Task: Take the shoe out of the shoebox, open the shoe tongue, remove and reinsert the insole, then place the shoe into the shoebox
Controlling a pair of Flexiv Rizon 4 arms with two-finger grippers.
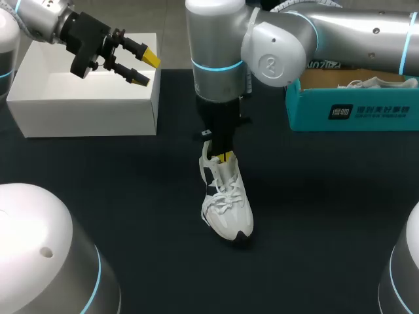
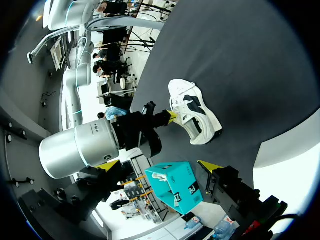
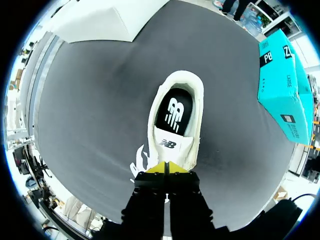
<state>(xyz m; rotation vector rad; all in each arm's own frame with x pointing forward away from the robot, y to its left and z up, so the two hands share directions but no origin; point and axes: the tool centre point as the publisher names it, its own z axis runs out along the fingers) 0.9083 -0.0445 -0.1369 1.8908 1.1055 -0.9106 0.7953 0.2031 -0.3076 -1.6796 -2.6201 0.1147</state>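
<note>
A white shoe [image 1: 226, 204] with black trim stands on the dark table's middle, toe toward me. My right arm reaches in to the middle, and its gripper [image 1: 226, 157] points straight down at the top of the shoe. In the right wrist view the gripper [image 3: 166, 168] is shut, its yellow tips pressed together on the tongue [image 3: 172, 145] just before the opening, where the black insole [image 3: 174, 114] shows. I see nothing between the tips. My left gripper [image 1: 145, 69] hangs open over the white box. Its wrist view shows the shoe [image 2: 194, 112] far ahead of its spread tips [image 2: 157, 165].
A white box [image 1: 85, 91] sits at the back left. The teal shoebox [image 1: 353, 108] stands at the back right with another white shoe [image 1: 368, 83] inside. Both show in the right wrist view, white box [image 3: 95, 20] and teal box [image 3: 280, 85].
</note>
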